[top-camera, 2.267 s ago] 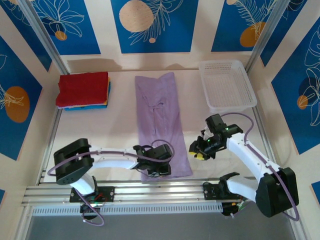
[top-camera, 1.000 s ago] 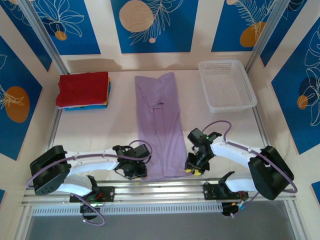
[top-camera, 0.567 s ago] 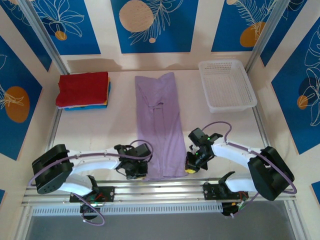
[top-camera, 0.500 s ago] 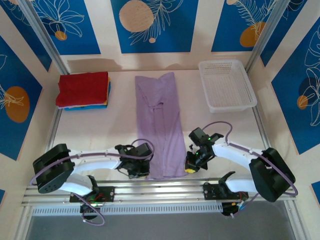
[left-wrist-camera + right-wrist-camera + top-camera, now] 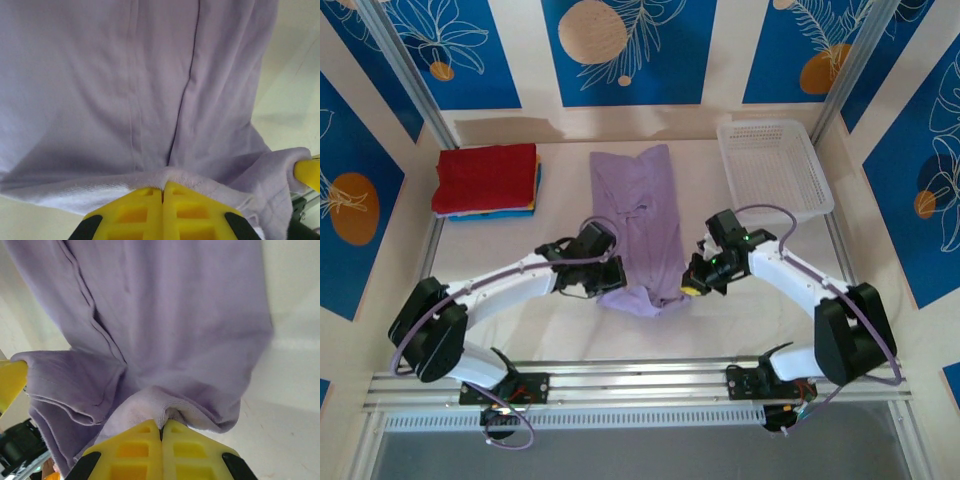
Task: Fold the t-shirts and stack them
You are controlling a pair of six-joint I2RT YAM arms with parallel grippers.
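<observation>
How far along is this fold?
Done: folded stack of cloth shirts, red on top, far left. In hand: left end effector and right end effector are shut on the near hem of the lavender-purple cloth t-shirt. Left: finish folding, stack it.

I see the table (image 5: 520,250) in front of my two arms. One shirt (image 5: 642,200) lies in the middle of it, running from the back toward me. My left gripper (image 5: 605,288) is at the shirt's near left corner and my right gripper (image 5: 693,288) is at its near right corner, each pinching the cloth. The near end of the shirt bunches up between them. A pile of shirts (image 5: 486,178) sits in the back left corner, well apart from the shirt. A basket (image 5: 775,170) sits in the back right corner, to the right of the shirt's far end.
</observation>
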